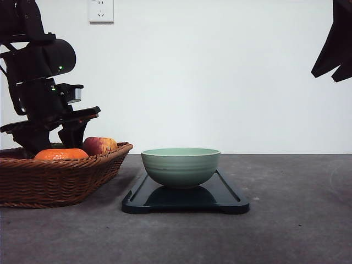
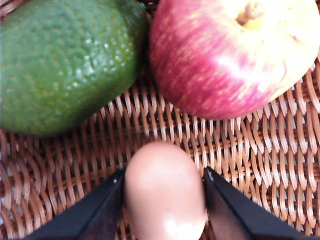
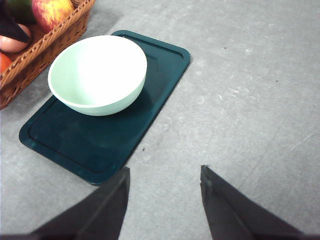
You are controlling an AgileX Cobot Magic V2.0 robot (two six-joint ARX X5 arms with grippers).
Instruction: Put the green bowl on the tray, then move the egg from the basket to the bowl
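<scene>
Left wrist view: left hand (image 2: pixel 165 210) grasping the egg (image 2: pixel 164 192) in the basket (image 2: pixel 260 165); right hand (image 3: pixel 165 200) released.

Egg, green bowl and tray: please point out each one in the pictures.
egg (image 2: pixel 164 192), left wrist view, middle of its shell.
green bowl (image 1: pixel 180 169), front view, ridged outer wall.
tray (image 3: pixel 95 145), right wrist view, bare floor.

Pale sage-green bowl (image 1: pixel 180 166) with faint horizontal ridges at centre frame, on a dark blue-black tray (image 1: pixel 231 201); brown woven wicker basket (image 1: pixel 55 179) at lower left. Inside, a red apple (image 2: pixel 235 52) streaked yellow, a pebbled green avocado (image 2: pixel 62 62), an orange (image 1: pixel 60 154), and a smooth brownish-pink egg (image 2: pixel 164 192) between black fingers (image 2: pixel 90 215). Grey mottled tabletop (image 3: pixel 250 90), white wall (image 1: pixel 220 71).
</scene>
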